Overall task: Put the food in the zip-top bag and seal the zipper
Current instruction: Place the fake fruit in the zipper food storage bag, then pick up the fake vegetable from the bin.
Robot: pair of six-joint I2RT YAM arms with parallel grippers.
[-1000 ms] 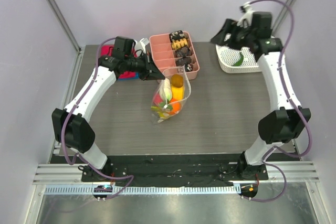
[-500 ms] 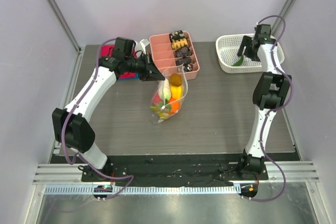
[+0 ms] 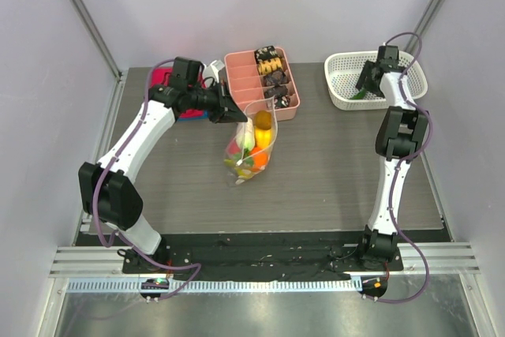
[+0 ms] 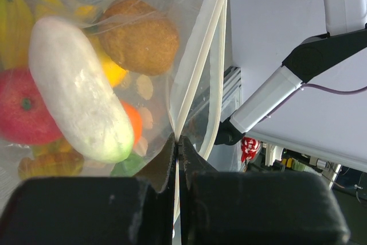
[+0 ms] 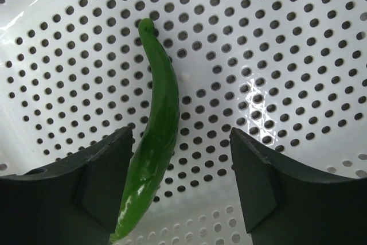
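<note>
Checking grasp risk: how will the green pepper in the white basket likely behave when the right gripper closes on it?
The green pepper looks glossy, so it may slip from the open right gripper. Slim and curved, lying loose on the basket floor, it could roll or pivot if pinched off-centre. It is probably light.

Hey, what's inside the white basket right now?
One green chili pepper on the basket's perforated floor, between the open right gripper's fingers. The arm hides part of it.
</note>
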